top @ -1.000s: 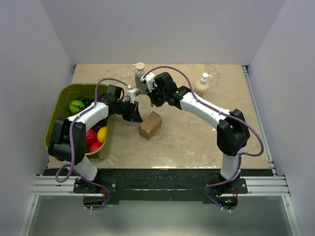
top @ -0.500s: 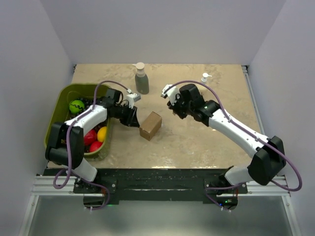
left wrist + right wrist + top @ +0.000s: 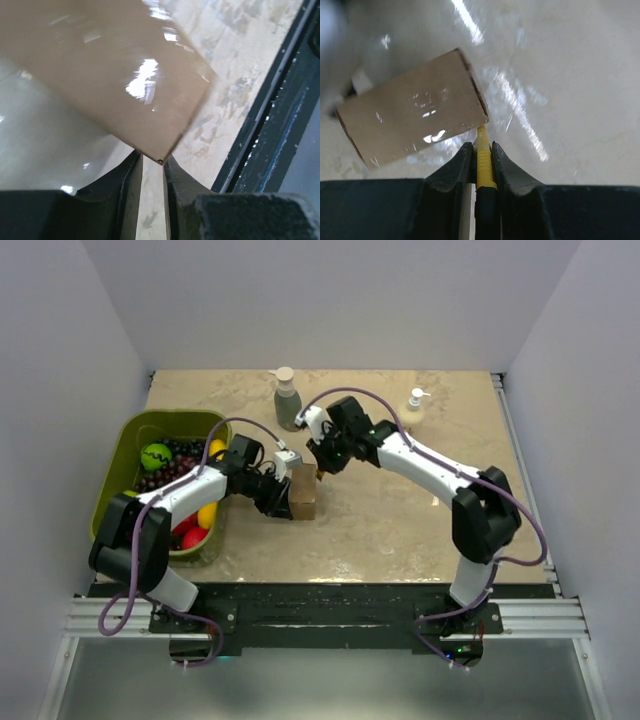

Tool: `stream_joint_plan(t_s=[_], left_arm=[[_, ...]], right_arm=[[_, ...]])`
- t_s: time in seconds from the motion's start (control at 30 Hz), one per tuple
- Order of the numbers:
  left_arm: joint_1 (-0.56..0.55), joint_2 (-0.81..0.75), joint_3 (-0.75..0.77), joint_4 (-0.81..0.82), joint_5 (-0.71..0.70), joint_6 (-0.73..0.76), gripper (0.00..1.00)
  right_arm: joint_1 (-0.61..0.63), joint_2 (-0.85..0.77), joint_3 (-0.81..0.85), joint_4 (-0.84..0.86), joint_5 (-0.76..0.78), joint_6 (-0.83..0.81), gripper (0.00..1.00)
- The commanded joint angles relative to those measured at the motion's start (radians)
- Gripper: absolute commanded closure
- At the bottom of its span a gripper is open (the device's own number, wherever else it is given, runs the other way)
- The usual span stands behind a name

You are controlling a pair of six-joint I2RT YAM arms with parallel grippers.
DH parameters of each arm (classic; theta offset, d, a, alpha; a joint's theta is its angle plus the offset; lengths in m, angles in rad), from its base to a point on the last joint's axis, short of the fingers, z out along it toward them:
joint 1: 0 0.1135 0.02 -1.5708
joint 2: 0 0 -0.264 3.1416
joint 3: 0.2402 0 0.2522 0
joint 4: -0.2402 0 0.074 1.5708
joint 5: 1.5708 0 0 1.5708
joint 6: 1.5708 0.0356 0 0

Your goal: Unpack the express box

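Observation:
The express box (image 3: 304, 496) is a small brown carton lying closed on the table's middle. My left gripper (image 3: 285, 498) is against its left side. In the left wrist view the box (image 3: 100, 65) fills the top, and its near corner sits at the tips of my left gripper (image 3: 150, 162), whose fingers stand a narrow slit apart. My right gripper (image 3: 320, 465) is at the box's far end, shut on a yellow-and-black cutter (image 3: 484, 165). The cutter's yellow tip touches the corner of the box (image 3: 410, 120), in front of my right gripper (image 3: 481, 147).
A green bin (image 3: 120, 455) with balls and dark grapes stands at the left. A grey pump bottle (image 3: 288, 405) and a cream pump bottle (image 3: 412, 410) stand at the back. The black front rail (image 3: 280, 100) runs well in front of the box.
My right arm swung out to the right, then came back to the box's far end with the cutter. My left gripper moved toward the front against the box, which turned a little.

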Motion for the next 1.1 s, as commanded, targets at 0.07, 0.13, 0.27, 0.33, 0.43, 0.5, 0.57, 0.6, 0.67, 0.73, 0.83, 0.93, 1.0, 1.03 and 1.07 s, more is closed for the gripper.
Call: stream_joint_plan(t_s=[0.07,0.13,0.27,0.33,0.43,0.5,0.57,0.6,0.67,0.73,0.83,0.93,1.0,1.03,1.07], left_arm=[[-0.056,0.083,0.131,0.069,0.131,-0.002,0.71],[-0.067,0.115,0.176,0.045,0.154,0.018,0.69],[-0.067,0.126,0.237,-0.088,0.225,0.128,0.63],[-0.067,0.135,0.291,-0.265,0.271,0.289,0.62],[-0.061,0.134,0.375,-0.457,0.312,0.446,0.59],[-0.047,0.129,0.445,-0.513,0.314,0.486,0.55],[-0.032,0.125,0.486,-0.506,0.312,0.485,0.53],[-0.015,0.125,0.515,-0.483,0.308,0.433,0.52],[-0.001,0.129,0.538,-0.407,0.286,0.368,0.5],[0.014,0.147,0.558,-0.351,0.256,0.272,0.49],[0.027,0.184,0.581,-0.246,0.124,0.164,0.47],[0.042,0.219,0.587,-0.164,-0.031,0.081,0.46],[0.053,0.241,0.59,-0.144,-0.054,0.049,0.45],[0.056,0.264,0.59,-0.144,-0.071,0.035,0.45],[0.06,0.275,0.589,-0.146,-0.07,0.013,0.44]], right_arm=[[0.002,0.166,0.32,0.096,0.04,0.041,1.0],[0.003,0.191,0.35,0.099,0.082,0.029,1.0],[-0.016,0.157,0.315,0.111,0.142,0.019,1.0],[-0.033,0.111,0.296,0.11,0.175,0.016,1.0],[-0.053,0.023,0.25,0.107,0.23,-0.033,1.0],[-0.055,-0.027,0.192,0.101,0.233,-0.082,1.0],[-0.055,-0.103,0.114,0.087,0.218,-0.091,1.0],[-0.053,-0.131,0.085,0.084,0.216,-0.094,1.0],[-0.053,-0.195,-0.005,0.066,0.184,-0.103,1.0],[-0.053,-0.231,-0.058,0.043,0.15,-0.123,1.0],[-0.053,-0.292,-0.132,-0.008,0.045,-0.143,1.0],[-0.053,-0.327,-0.172,-0.034,-0.04,-0.119,1.0],[-0.053,-0.337,-0.188,-0.051,-0.096,-0.125,1.0],[-0.053,-0.338,-0.192,-0.056,-0.114,-0.126,1.0],[-0.052,-0.337,-0.193,-0.069,-0.138,-0.134,1.0]])
